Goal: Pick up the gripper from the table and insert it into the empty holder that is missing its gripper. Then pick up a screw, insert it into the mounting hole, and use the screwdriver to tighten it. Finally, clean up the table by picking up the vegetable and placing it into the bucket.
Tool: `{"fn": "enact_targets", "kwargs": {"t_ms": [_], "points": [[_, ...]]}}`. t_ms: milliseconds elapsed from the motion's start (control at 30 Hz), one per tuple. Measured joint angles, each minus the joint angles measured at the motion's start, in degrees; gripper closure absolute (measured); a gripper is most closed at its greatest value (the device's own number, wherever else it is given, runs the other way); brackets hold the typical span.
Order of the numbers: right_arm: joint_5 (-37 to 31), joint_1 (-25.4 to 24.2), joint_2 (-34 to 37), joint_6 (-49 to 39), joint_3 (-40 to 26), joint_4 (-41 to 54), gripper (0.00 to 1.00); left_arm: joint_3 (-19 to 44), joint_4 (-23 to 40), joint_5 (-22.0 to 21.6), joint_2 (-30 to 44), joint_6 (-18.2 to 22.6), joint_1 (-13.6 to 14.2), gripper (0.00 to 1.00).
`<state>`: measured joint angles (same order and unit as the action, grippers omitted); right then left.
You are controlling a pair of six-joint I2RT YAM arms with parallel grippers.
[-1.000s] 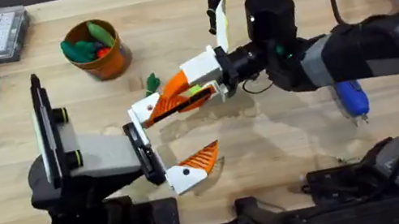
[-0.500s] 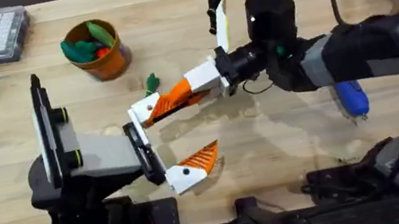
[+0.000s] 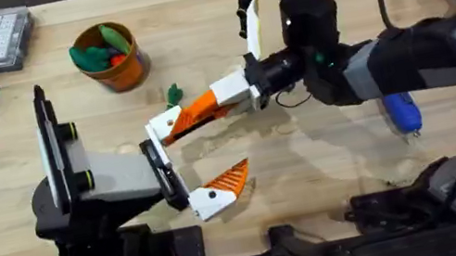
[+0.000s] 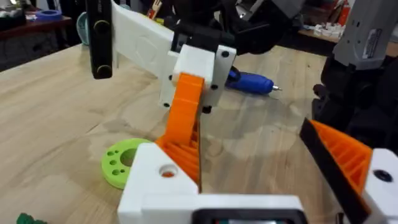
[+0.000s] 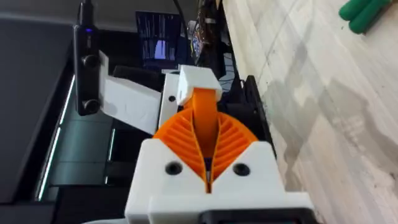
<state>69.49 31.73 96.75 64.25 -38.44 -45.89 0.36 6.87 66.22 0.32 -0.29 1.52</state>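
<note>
bucket point(image 3: 108, 57) and vegetable point(image 3: 173, 93) apparently unobstructed, accessible

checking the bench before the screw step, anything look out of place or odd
One thing: the blue pen-shaped screwdriver lies on the wooden table directly under the right arm, mostly hidden from overhead, so it could get knocked. The tiny dark green leafy vegetable sits loose beside the small orange bucket, not yet cleared.

Two robot arms, grey, black and white.
The left arm point(image 3: 92, 185) has a white body with black links and yellow-green rings. The right arm point(image 3: 403, 55) is dark grey with black cables. Both have white grippers with orange ribbed fingers point(image 3: 228, 181) and dark screw holes.
</note>
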Motion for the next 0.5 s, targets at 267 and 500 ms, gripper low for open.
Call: {"fn": "enact_targets", "kwargs": {"t_ms": [267,500], "points": [[-0.9,0.1,0.0,0.4,0.0,0.0,0.994,0.0,0.0,-0.1,0.0,-0.2,-0.1,0.011],[-1.2,0.0,0.0,1.4,0.1,-0.3,0.994,0.0,0.0,-0.2,0.0,-0.2,-0.1,0.011]]}}
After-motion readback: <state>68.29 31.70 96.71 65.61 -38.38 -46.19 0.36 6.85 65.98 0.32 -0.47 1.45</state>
